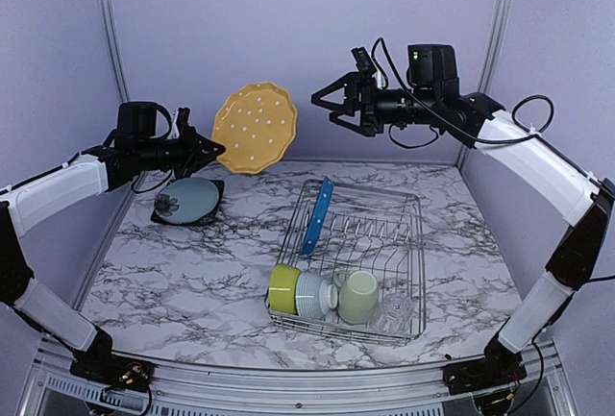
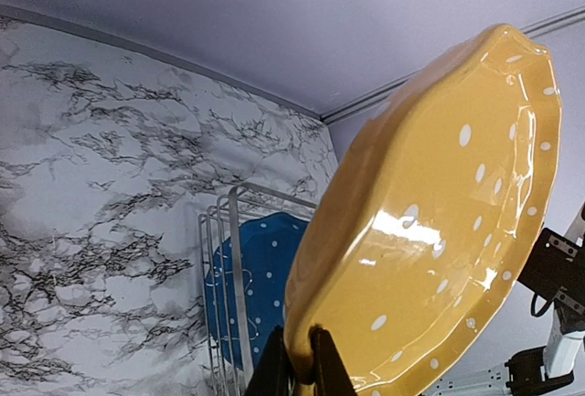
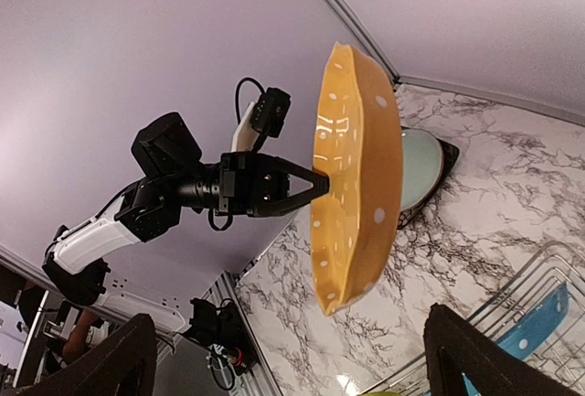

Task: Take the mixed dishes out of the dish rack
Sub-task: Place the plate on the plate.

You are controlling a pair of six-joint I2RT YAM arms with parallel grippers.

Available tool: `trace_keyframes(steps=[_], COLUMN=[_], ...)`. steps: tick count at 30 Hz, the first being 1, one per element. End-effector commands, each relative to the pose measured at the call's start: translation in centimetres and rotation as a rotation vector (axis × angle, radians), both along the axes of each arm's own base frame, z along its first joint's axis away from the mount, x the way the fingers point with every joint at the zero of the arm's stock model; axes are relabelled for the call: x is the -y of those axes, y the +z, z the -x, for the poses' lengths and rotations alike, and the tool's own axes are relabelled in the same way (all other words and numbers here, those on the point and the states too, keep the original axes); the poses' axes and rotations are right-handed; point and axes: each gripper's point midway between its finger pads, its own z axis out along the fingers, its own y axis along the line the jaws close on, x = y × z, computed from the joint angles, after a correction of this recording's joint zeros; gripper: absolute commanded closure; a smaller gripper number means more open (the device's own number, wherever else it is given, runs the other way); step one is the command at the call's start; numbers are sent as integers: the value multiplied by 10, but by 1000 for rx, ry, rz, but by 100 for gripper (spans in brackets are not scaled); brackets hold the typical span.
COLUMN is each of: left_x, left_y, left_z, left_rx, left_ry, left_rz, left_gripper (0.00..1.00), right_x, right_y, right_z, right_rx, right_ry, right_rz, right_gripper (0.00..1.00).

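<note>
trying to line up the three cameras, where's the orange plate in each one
top external: orange plate upper left of centre, in the air, rim in the left claw
left wrist: orange plate fills the right half, tilted
right wrist: orange plate at centre, nearly edge-on
shared landmark: blue plate in the rack; left wrist has blue plate lower centre, right wrist blue plate lower right

Orange plate aloft; blue plate upright in rack.
</note>
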Motion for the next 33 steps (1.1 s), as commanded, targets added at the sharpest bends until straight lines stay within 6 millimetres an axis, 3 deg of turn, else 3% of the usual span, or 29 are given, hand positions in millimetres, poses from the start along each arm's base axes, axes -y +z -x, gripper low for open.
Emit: trace_keyframes(steps=[1,8,16,24,33], left_x=[-45,-117,-172,-211,-226], left_y=[55,-9,-57,-100,-133], left_z=[-13,-40,-50,-60,-76], left_rx=[151,-8,-118,-205,-264], left_ry=[125,333,477,545,545], left_rz=[78,-53,-149,-220,-250], left_gripper=[100,100,100,100,100], right_x=[15,24,29,34,38], right_y=[11,8,3,-1,-2], right_z=[0,-2,-2,-3,-5], right_rx=[12,3,-12,-26,-30], right_ry=[-35,-59,-69,-81,-91], right_rz=[-11,-10,-11,-6,0], right_gripper=[1,2,2,2,2])
